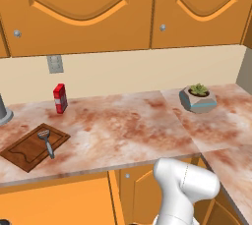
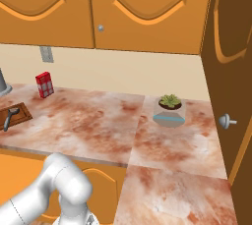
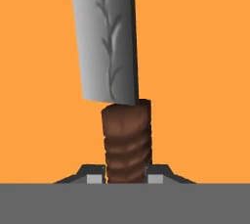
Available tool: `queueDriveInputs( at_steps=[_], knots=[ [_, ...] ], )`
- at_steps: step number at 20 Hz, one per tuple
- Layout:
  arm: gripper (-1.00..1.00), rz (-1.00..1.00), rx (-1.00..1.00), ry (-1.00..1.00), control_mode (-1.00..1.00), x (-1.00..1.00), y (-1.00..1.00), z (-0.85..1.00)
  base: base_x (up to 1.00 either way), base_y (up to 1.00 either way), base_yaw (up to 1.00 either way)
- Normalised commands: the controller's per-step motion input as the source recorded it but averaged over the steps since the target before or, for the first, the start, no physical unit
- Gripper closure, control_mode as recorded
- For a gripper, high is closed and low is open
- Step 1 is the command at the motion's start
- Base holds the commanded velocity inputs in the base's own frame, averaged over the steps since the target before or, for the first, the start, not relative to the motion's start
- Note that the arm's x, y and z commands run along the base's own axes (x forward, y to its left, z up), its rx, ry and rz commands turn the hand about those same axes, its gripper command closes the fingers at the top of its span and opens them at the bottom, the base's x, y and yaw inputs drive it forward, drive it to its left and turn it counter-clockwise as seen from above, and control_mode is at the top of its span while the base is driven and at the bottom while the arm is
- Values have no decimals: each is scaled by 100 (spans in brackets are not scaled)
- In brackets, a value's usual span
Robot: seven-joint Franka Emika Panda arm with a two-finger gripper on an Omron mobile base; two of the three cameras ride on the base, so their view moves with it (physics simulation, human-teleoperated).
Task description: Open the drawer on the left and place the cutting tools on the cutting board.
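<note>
The knife (image 3: 110,37) lies on the orange floor of the drawer (image 3: 205,71), grey blade pointing up the hand view and dark brown ribbed handle toward me. My gripper (image 3: 126,179) is shut on that handle, one fingertip pressed against each side. The drawer (image 1: 54,202) stands pulled out below the counter's front edge at the left. The dark brown cutting board (image 1: 22,153) rests on the counter's left end with the grey peeler (image 1: 47,140) lying on it. From the right base view the board (image 2: 22,112) and the peeler (image 2: 10,118) sit at the far left.
A red box (image 1: 60,98) stands behind the board. A potted plant (image 1: 198,97) sits at the counter's right. A grey base (image 1: 4,112) is at the left edge. Orange cabinet doors (image 1: 78,13) hang above, and a tall door with a knob (image 2: 226,121) stands to the right.
</note>
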Motion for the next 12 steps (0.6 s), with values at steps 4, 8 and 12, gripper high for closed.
queueDriveInputs(
  at_steps=[4,8,12],
  knots=[
    [100,0,0,-8,-100,-13,0,21,0,0,0],
    [100,0,3,-7,-100,-15,0,59,0,0,0],
    [100,0,5,-5,-100,-13,0,67,0,0,0]
  ],
)
